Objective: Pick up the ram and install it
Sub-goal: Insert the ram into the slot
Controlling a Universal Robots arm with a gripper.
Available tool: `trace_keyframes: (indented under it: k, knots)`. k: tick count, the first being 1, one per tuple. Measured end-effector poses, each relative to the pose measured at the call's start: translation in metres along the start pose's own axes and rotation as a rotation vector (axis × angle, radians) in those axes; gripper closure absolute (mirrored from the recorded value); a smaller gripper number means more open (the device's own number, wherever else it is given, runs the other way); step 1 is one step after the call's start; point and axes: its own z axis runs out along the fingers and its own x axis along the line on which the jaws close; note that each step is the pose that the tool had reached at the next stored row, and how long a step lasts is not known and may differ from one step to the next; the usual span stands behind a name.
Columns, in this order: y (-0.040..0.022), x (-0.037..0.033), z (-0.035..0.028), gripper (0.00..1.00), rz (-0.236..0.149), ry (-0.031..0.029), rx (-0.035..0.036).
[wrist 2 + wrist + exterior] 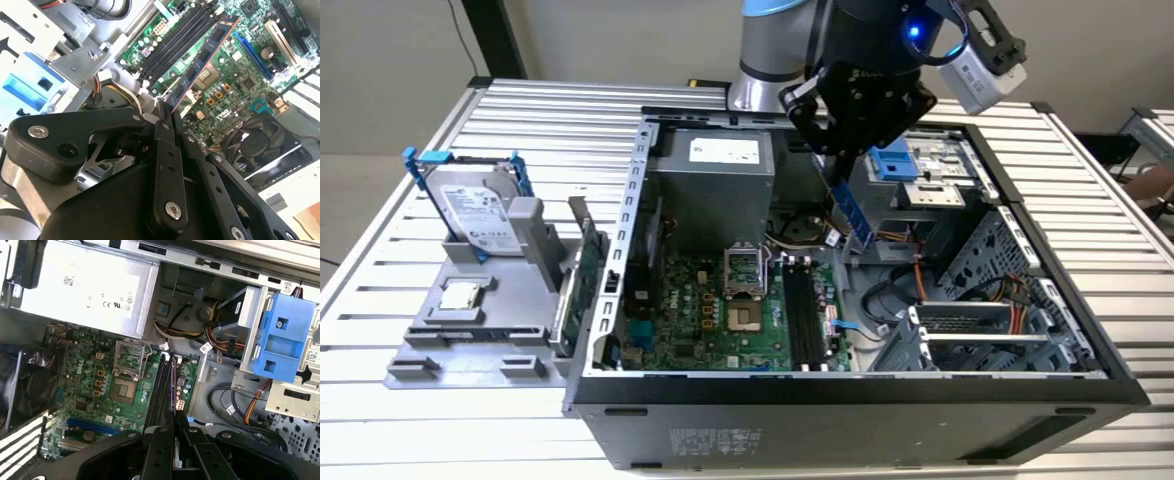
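**Ram clamped in the hand, hanging over the open case**

On the exterior view's left, a grey holder (467, 340) on the slatted desk (374, 420) carries a hard drive (474, 210), a silver processor chip (460, 297) and a taller green expansion card (587, 265). Further right sits the open computer case (854, 410), with the motherboard (707, 320) and its black slots (803, 315) exposed. Above these, the hand (835, 155) is closed on the ram (851, 212), which hangs tilted with its lower end apart from the slots. In the second wrist view the fingers (165, 131) pinch one end of the stick across its flat faces. The ram looks light, stiff and thin, and likely fragile. The bare board edges seem the safest hold. Gripped at one end, it could probably twist under a sideways push.
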Motion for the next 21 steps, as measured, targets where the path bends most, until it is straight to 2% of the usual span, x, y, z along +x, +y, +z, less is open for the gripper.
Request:
trace_keyframes:
  k: [16, 21]
  knots:
    - [-0.0003, -0.0015, 0.0006, 1.0, 0.179, -0.0016, 0.0008]
    - [-0.0005, -0.0025, 0.0007, 1.0, 0.215, -0.002, 0.0009]
